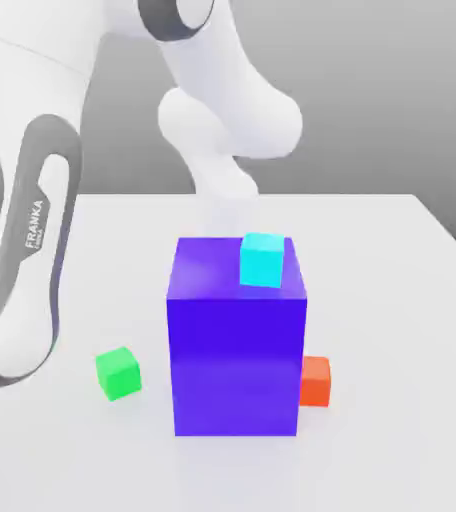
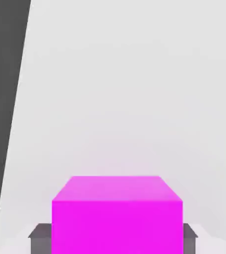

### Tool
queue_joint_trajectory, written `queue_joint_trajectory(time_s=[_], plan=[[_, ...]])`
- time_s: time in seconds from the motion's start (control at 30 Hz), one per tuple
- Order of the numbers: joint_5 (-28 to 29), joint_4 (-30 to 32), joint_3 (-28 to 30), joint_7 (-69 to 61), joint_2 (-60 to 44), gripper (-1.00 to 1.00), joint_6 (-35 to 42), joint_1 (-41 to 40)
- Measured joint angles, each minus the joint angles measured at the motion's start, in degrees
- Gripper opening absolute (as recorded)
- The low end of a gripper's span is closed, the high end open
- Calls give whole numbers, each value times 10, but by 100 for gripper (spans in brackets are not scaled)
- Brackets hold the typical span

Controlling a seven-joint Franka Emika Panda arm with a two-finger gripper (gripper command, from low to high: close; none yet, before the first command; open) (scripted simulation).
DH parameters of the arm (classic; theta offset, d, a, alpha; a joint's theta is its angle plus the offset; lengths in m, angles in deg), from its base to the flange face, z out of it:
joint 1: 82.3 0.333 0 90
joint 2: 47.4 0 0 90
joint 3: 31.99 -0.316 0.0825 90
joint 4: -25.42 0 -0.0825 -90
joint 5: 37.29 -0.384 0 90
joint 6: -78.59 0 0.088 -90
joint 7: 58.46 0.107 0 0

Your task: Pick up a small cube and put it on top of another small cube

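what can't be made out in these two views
Hand view: the bright magenta-pink small cube has its lower part cut off by the bottom edge.
Exterior view: the small orange cube is partly hidden behind the big blue-violet block.
Exterior view: the white robot arm has its lower end hidden behind that block.

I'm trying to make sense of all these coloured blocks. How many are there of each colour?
Big blue-violet block: 1
Small cyan cube, seen at the top of the big block: 1
Small green cube: 1
Small orange cube: 1
Small magenta-pink cube, between the grey fingers in the hand view: 1
Total: 5
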Motion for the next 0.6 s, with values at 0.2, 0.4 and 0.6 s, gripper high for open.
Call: queue_joint_trajectory(time_s=[0.2,0.4,0.6], plan=[[15,20,14,15,69,-100,49,11],[-52,134,1,85,189,-100,52,25],[-70,260,-4,202,309,-100,36,49]])
